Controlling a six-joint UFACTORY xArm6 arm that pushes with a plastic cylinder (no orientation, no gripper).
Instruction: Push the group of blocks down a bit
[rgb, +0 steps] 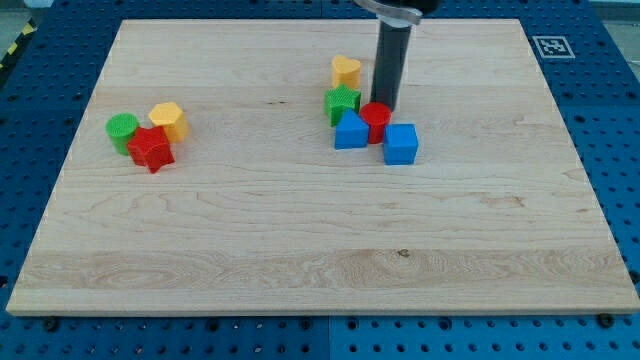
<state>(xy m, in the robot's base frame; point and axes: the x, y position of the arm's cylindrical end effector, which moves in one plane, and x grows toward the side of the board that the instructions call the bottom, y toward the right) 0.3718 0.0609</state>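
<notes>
Tip set behind the centre-top cluster, push down not yet done.
My tip (385, 106) sits just behind the red cylinder (376, 118), w/ green star (342, 103), yellow heart (346, 70), blue block (351, 131) & blue cube (401, 143) round it. No pincer on this rig, just a bare rod holding nothing. Next: drive toward frame bottom, prob. re-centring so the whole group shifts. Only marking: a fiducial tag (550, 46) upper right, no readable text.

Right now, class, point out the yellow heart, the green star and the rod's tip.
yellow heart (346, 70), camera view, top face
green star (342, 101), camera view, top face
my tip (385, 105), camera view, rod's lower end
</notes>
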